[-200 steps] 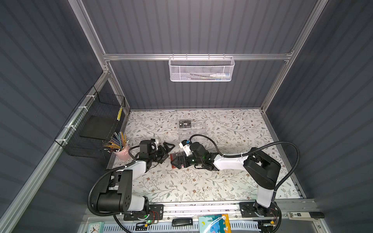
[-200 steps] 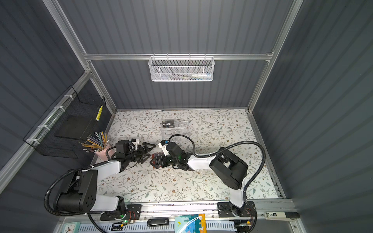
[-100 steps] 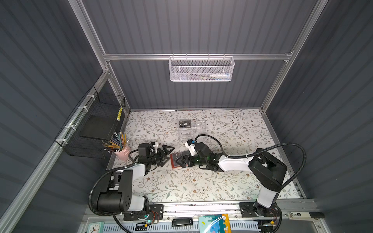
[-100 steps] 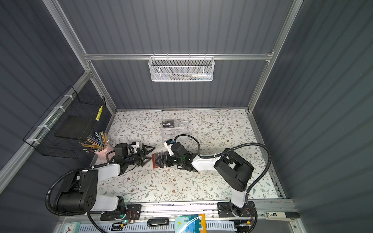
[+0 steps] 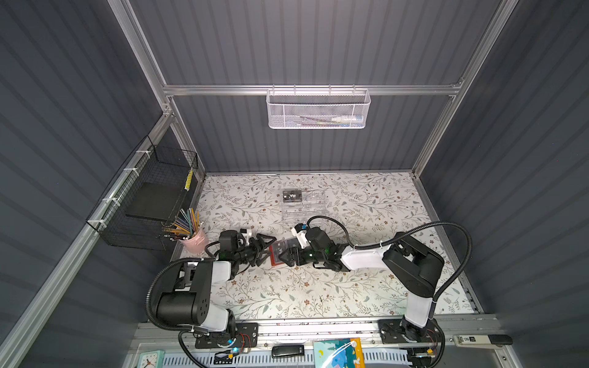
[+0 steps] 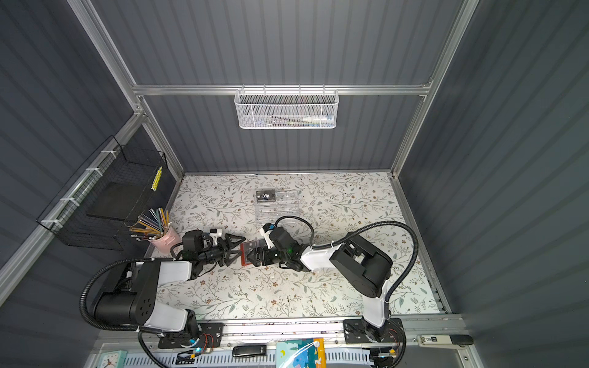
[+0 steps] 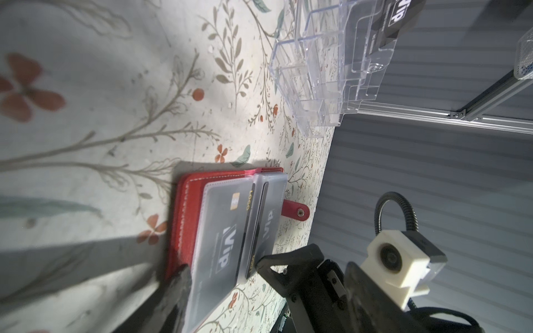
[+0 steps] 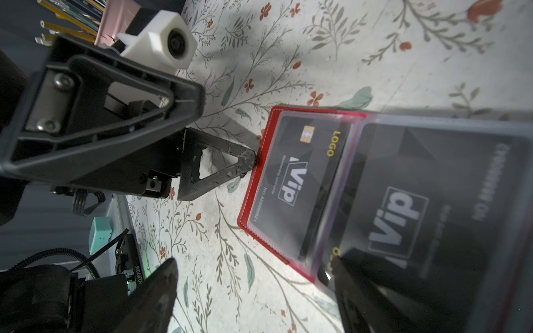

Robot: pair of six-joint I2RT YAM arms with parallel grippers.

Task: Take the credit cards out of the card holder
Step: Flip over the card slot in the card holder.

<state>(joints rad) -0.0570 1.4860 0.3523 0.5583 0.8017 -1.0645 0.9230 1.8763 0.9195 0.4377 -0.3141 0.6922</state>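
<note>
Left gripper (image 5: pixel 270 249): jaws spread wide, nothing held, one fingertip at the red edge of the card holder (image 5: pixel 274 253).

More of the holder is exposed than a second ago, as the right gripper (image 5: pixel 284 257) has been drawn back slightly. The credit cards (image 8: pixel 300 178) are judged still sleeved.

The holder lies open on the table between the grippers. The pages' long axis runs front to back, and the strap tab points rightward.

Right gripper: jaws wide, one finger at a sleeve's edge.

Dim enclosure, blurred wrist-view foregrounds

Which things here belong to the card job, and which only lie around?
For the job: card holder, credit cards, left gripper, right gripper.

Lying about: clear organizer, pink pencil cup, white mesh basket, black wire basket.
</note>
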